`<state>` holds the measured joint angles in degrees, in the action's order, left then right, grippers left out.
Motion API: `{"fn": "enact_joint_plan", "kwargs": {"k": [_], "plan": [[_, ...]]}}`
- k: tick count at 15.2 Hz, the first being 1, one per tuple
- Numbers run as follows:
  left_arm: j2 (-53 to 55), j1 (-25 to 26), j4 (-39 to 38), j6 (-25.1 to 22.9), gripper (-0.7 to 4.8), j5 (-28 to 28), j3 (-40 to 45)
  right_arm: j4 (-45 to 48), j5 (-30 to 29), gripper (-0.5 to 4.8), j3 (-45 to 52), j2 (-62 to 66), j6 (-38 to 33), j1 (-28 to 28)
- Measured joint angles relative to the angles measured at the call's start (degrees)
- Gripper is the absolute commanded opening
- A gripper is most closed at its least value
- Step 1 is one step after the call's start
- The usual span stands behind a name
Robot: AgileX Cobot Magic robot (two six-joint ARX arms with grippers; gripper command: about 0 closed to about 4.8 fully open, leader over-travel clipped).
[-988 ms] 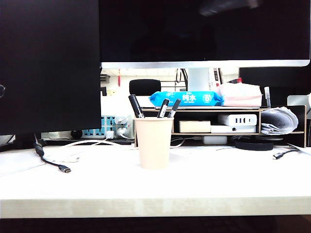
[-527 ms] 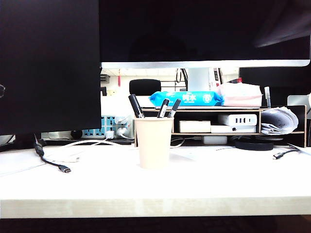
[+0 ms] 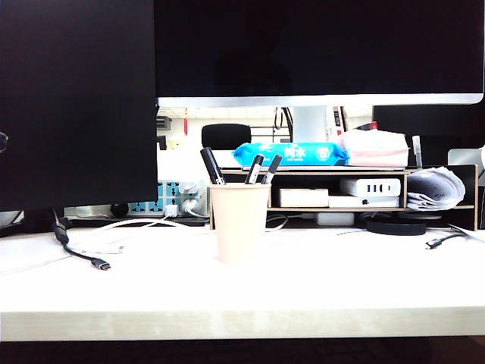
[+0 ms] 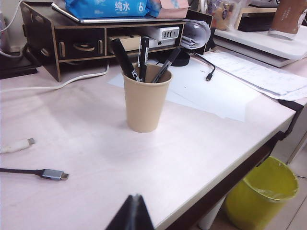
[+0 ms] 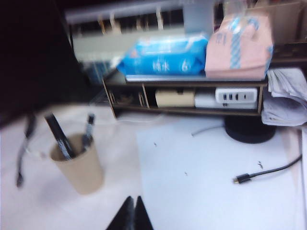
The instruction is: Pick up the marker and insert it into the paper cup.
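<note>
marker (image 3: 212, 166) in paper cup (image 3: 240, 222) | left claw (image 4: 133, 213), right claw (image 5: 134, 214) closed, clear

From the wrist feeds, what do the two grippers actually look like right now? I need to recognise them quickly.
Little of either shows. The left gripper appears as a plain black wedge, tapering to a narrow tip at the frame edge. The right gripper looks the same: black, two slim pointed halves pressed together, slightly blurred. No cables, markings or labels are visible on either, and neither arm shows in the exterior view.
</note>
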<state>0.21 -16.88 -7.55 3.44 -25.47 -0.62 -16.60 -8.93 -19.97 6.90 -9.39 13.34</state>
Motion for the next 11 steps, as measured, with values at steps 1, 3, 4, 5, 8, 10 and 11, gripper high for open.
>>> {"fn": "enact_joint_plan", "kwargs": {"k": [1, 3, 4, 5, 8, 10, 11], "plan": [[0.0, 0.0, 0.0, 0.0, -0.05, 0.0, 0.0, 0.11, 0.87, -0.05, 2.62, -5.53, -1.09, 0.0], [0.0, -0.04, -0.02, 0.0, -0.05, 0.0, -0.04, -0.87, 2.75, -0.05, 4.68, -5.55, -2.64, -0.33], [0.15, -0.02, -0.04, 0.0, -0.05, 0.0, -0.04, 0.52, 2.8, -0.05, 6.03, -5.46, -2.8, -0.28], [0.0, -0.02, -0.04, 0.0, -0.05, 0.0, -0.04, 1.92, 2.82, -0.05, 7.26, -5.73, -2.82, -0.31], [0.0, -0.02, -0.04, 0.0, -0.05, 0.0, -0.04, 10.08, 2.84, -0.05, 13.92, -5.75, -2.82, -0.33], [0.0, -0.02, -0.04, 0.0, -0.05, 0.0, -0.04, 15.02, 2.84, -0.05, 17.99, -5.75, -2.82, -0.33], [0.0, -0.02, -0.04, 0.0, -0.05, 0.0, -0.04, 15.63, 2.84, -0.05, 18.97, -5.73, -2.84, -0.33]]}}
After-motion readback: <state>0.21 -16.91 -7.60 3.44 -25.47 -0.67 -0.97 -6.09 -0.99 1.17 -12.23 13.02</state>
